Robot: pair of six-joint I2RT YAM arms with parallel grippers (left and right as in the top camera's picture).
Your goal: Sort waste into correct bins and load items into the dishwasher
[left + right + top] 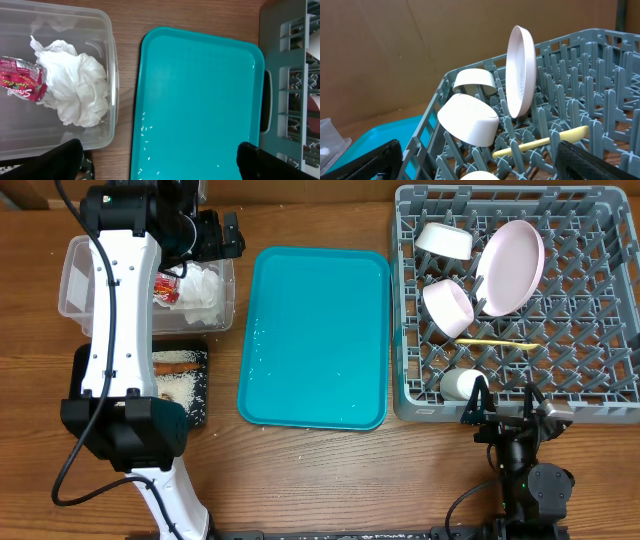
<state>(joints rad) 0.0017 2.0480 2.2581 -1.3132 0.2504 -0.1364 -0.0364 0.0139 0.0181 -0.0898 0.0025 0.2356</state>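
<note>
The clear tub (72, 280) holds the crumpled napkin (75, 90) and the red-and-silver wrapper (20, 80). The black tray (198, 408) below it carries rice (180, 388) and an orange carrot (178, 364). A few rice grains (146, 130) lie on the teal tray (315, 335). In the grey dish rack (610, 395) stand the plate (521, 70), two bowls (469, 120) (474, 80), a cup (460, 384) and the yellow spoon (540, 142). My left gripper (228, 237) hovers open and empty by the tub's far right corner. My right gripper (482, 167) is open and empty at the rack's near edge.
The teal tray lies between the tub and the rack. My white left arm (120, 330) stretches over the tub and black tray, hiding part of both. Bare wooden table (330, 480) runs along the front.
</note>
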